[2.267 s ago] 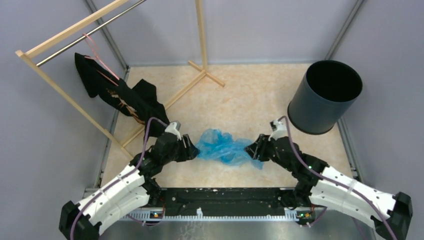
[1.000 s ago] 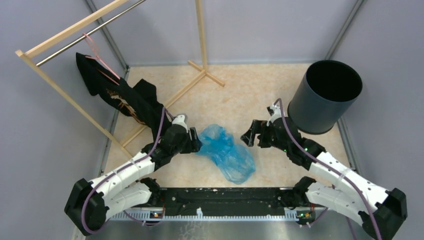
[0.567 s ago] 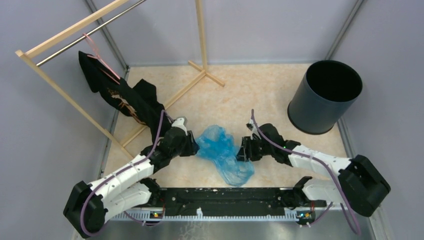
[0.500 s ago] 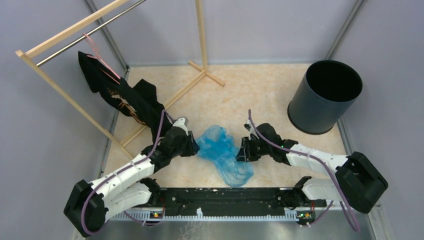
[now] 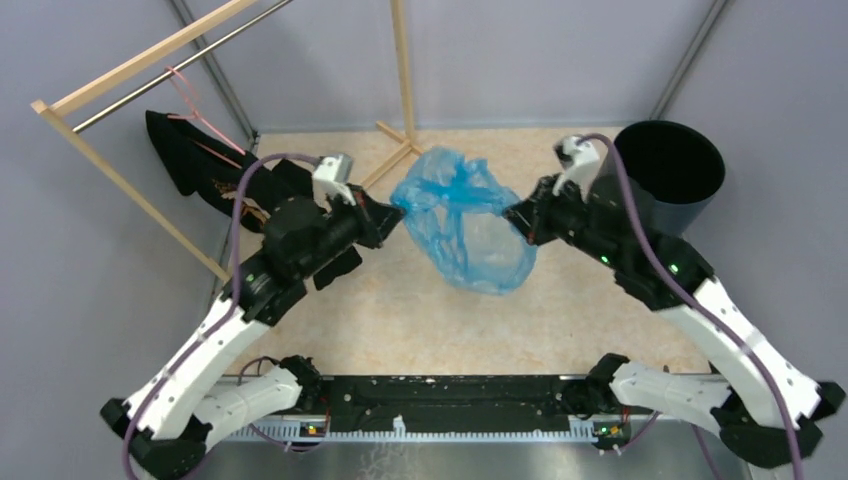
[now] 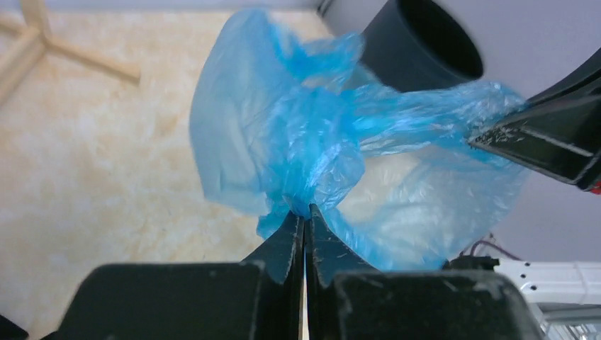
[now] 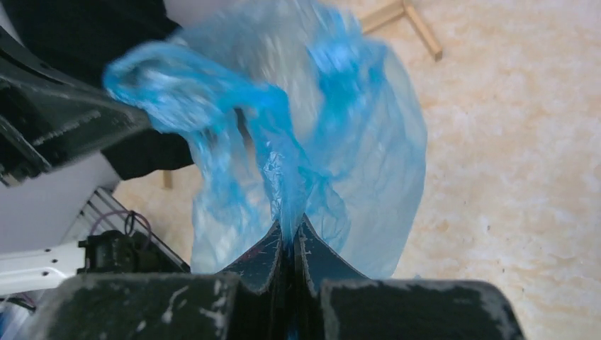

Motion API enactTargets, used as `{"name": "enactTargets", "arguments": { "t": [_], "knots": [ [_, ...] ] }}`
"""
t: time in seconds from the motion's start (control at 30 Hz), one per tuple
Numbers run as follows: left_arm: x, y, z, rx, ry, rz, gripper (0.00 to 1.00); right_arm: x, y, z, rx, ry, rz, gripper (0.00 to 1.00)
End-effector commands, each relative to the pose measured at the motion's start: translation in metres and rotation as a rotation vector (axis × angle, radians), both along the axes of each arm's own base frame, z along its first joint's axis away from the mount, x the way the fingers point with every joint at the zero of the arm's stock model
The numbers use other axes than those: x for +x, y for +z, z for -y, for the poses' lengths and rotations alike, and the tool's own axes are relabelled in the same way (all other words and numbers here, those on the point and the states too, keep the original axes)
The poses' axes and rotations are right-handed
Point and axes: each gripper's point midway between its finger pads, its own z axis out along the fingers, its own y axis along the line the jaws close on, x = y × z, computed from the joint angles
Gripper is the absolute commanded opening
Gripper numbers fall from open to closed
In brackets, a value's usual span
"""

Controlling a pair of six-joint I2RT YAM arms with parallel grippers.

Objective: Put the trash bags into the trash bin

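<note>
Both the left gripper [image 5: 397, 208] and right gripper [image 5: 514, 212] pinch the bag [image 5: 466, 228] aloft just beside the bin [image 5: 716, 180], so it's lifted, I'd say, but not yet dropped inside.

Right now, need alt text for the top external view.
A light-blue trash bag hangs stretched between the left gripper and the right gripper, each pinching one side. The dark trash bin stands at the far right, just beyond the right gripper.
</note>
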Motion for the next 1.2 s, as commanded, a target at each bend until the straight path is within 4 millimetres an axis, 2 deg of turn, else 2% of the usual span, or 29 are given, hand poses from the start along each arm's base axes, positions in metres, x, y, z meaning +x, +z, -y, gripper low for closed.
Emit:
{"name": "enactTargets", "arguments": {
  "t": [0.0,0.07,0.13,0.17,0.2,0.23,0.27,0.3,0.4,0.47,0.53,0.6,0.63,0.67,0.73,0.8,0.83,0.9,0.97,1.07,1.1,1.17],
  "knots": [
    [-0.006,-0.016,-0.026,0.048,0.076,0.039,0.01,-0.02,-0.05,0.028,-0.054,-0.047,-0.027,0.0],
    [-0.009,-0.073,-0.036,0.129,0.118,-0.088,0.0,-0.019,-0.112,0.041,-0.09,-0.139,-0.112,0.0],
    [-0.02,-0.127,-0.046,0.212,0.144,-0.231,0.0,-0.027,-0.175,0.049,-0.143,-0.187,-0.222,0.0],
    [-0.026,-0.146,-0.053,0.242,0.169,-0.297,0.0,-0.032,-0.198,0.052,-0.166,-0.198,-0.276,0.0],
    [-0.03,-0.156,-0.06,0.268,0.191,-0.329,0.0,-0.036,-0.211,0.055,-0.191,-0.208,-0.312,0.0],
    [-0.033,-0.158,-0.065,0.285,0.201,-0.333,0.0,-0.037,-0.212,0.057,-0.207,-0.216,-0.325,0.0],
    [-0.033,-0.152,-0.068,0.287,0.208,-0.313,0.0,-0.037,-0.206,0.058,-0.215,-0.214,-0.319,0.0],
    [-0.032,-0.138,-0.07,0.275,0.211,-0.277,0.0,-0.034,-0.189,0.057,-0.205,-0.202,-0.29,0.0],
    [-0.031,-0.075,-0.065,0.175,0.168,-0.116,0.0,-0.028,-0.118,0.05,-0.132,-0.156,-0.171,0.0],
    [-0.036,-0.036,-0.062,0.095,0.132,-0.023,0.0,-0.031,-0.073,0.043,-0.064,-0.101,-0.1,0.0],
    [-0.04,-0.014,-0.062,0.036,0.124,0.025,0.0,-0.034,-0.043,0.042,-0.009,-0.077,-0.038,0.0],
    [-0.04,-0.014,-0.067,0.012,0.154,0.021,0.03,-0.035,-0.037,0.044,0.032,-0.084,-0.006,0.0],
    [-0.038,-0.024,-0.072,0.02,0.191,-0.005,0.05,-0.036,-0.047,0.044,0.041,-0.091,-0.014,0.0],
    [-0.038,-0.045,-0.078,0.051,0.23,-0.056,0.06,-0.037,-0.07,0.044,0.034,-0.1,-0.052,0.0],
    [-0.037,-0.071,-0.086,0.101,0.277,-0.125,0.05,-0.042,-0.103,0.042,0.049,-0.11,-0.124,0.0],
    [-0.039,-0.085,-0.083,0.134,0.259,-0.161,0.05,-0.048,-0.127,0.037,0.055,-0.093,-0.184,0.0],
    [-0.039,-0.084,-0.08,0.14,0.241,-0.161,0.06,-0.049,-0.128,0.035,0.06,-0.085,-0.19,0.0],
    [-0.037,-0.064,-0.072,0.131,0.2,-0.122,0.09,-0.046,-0.109,0.033,0.072,-0.067,-0.145,0.0],
    [-0.032,-0.024,-0.064,0.118,0.158,-0.048,0.09,-0.042,-0.072,0.034,0.093,-0.054,-0.056,0.0],
    [-0.029,0.049,-0.054,0.077,0.101,0.071,0.06,-0.04,-0.01,0.037,0.136,-0.034,0.074,0.0],
    [-0.032,0.07,-0.051,0.055,0.073,0.11,0.05,-0.041,0.005,0.038,0.149,-0.028,0.102,0.0],
    [-0.04,0.097,-0.044,0.008,0.012,0.18,0.06,-0.043,0.019,0.038,0.173,-0.02,0.129,0.0]
  ]
}}
